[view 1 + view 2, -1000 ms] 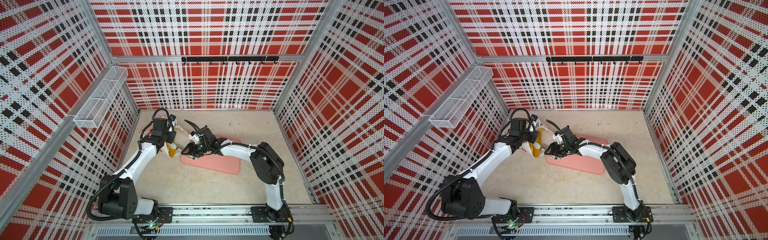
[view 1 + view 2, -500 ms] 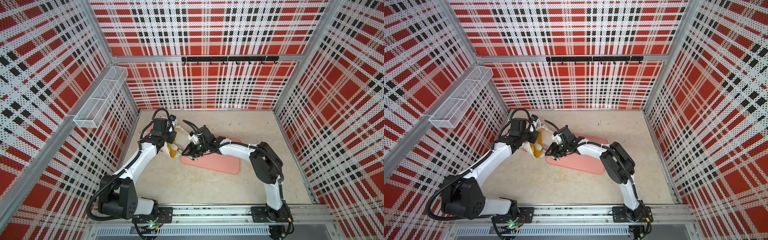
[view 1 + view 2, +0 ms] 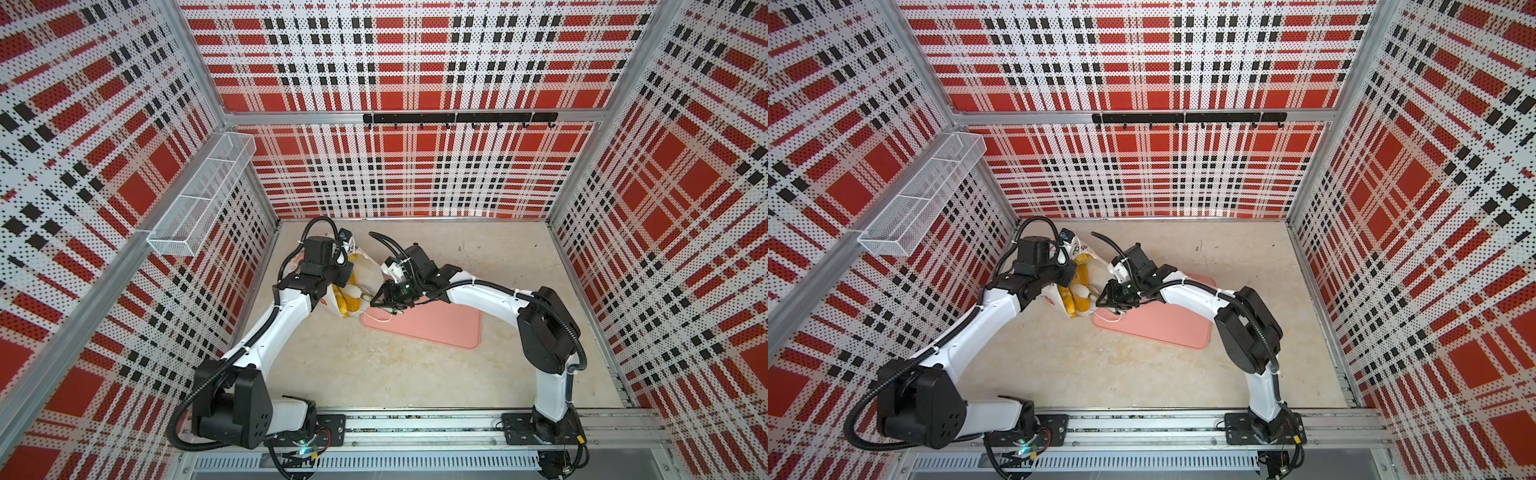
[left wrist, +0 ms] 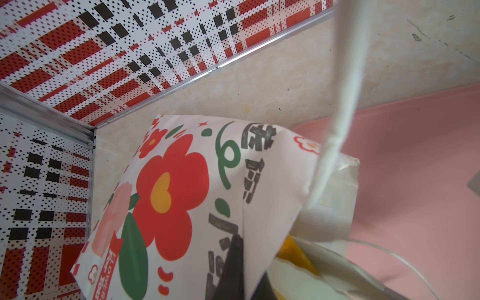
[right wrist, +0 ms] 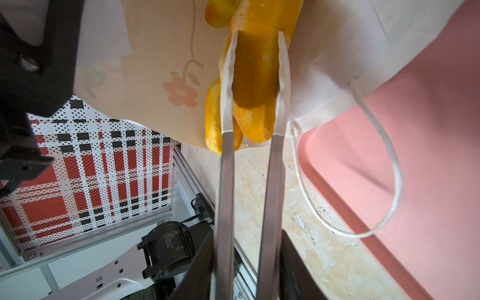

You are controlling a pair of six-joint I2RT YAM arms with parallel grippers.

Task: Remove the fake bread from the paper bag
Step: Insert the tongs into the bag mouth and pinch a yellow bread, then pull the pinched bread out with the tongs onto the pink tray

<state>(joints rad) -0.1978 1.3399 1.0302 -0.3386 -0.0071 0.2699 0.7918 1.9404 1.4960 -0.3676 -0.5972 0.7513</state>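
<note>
The paper bag (image 3: 365, 272) (image 3: 1054, 297) (image 4: 181, 194) lies on its side, white with red flowers, its mouth facing the pink tray. My left gripper (image 3: 341, 279) (image 4: 245, 259) is shut on the bag's upper edge and holds the mouth up. Yellow fake bread (image 3: 347, 301) (image 3: 1077, 299) (image 5: 255, 67) shows inside the mouth. My right gripper (image 3: 384, 297) (image 5: 248, 259) is shut on metal tongs (image 5: 226, 181). Their white tips press on both sides of a long golden loaf that sits just inside the bag. More bread deeper in is hidden.
The pink tray (image 3: 436, 328) (image 5: 428, 130) lies flat right of the bag, under my right wrist. A white cord handle (image 5: 389, 145) loops loose over its edge. A wire basket (image 3: 199, 195) hangs on the left wall. A black hook rail (image 3: 457, 118) runs along the back.
My right gripper has risen slightly and closed the tongs further, onto the loaf. The left arm and the bag have stayed put.
</note>
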